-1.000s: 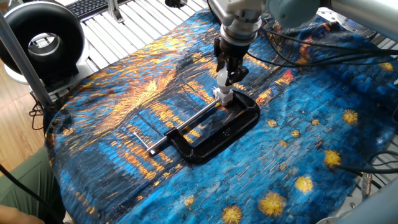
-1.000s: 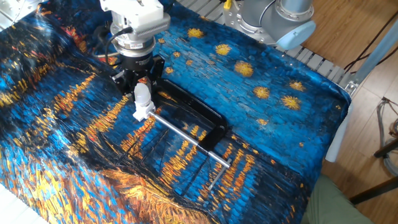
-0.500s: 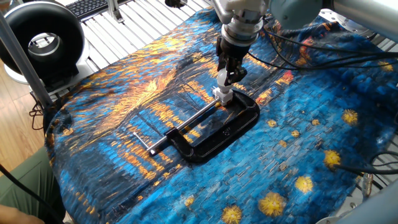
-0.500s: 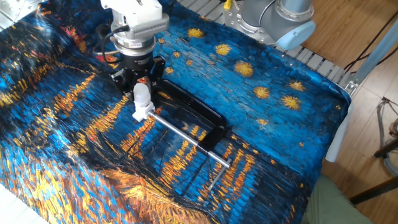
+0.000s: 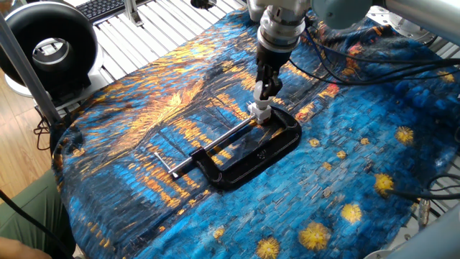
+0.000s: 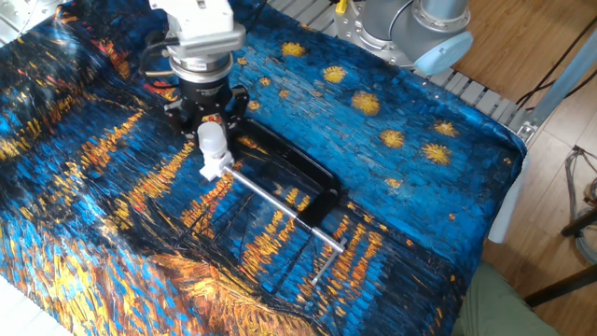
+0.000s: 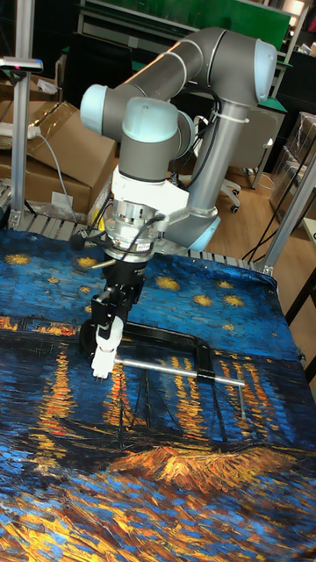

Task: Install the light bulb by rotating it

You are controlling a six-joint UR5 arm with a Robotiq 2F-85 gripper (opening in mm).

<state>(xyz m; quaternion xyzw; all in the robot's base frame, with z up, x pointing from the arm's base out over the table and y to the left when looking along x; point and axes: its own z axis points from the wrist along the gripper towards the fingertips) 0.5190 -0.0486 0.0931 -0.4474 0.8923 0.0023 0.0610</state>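
Bulb: the small matte white globe light bulb (image 6: pixel 213 138) stands upright on the white socket block (image 6: pixel 215 168), in the black metal C-clamp (image 5: pixel 253 150) mid-desk.
Pincer: the black two-finger pincer (image 6: pixel 209 119) pinches the globe.
Handling: light, fragile, slippery — hold the globe sides gently.

we see light bulb (image 6: pixel 213 140): matte white | C-clamp (image 5: pixel 277 147): glossy black, screw rod bare metal | tablecloth (image 5: pixel 144 101): printed fabric

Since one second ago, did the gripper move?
Yes. The gripper has turned about its vertical axis above the black C-clamp, fingers closed on the light bulb.
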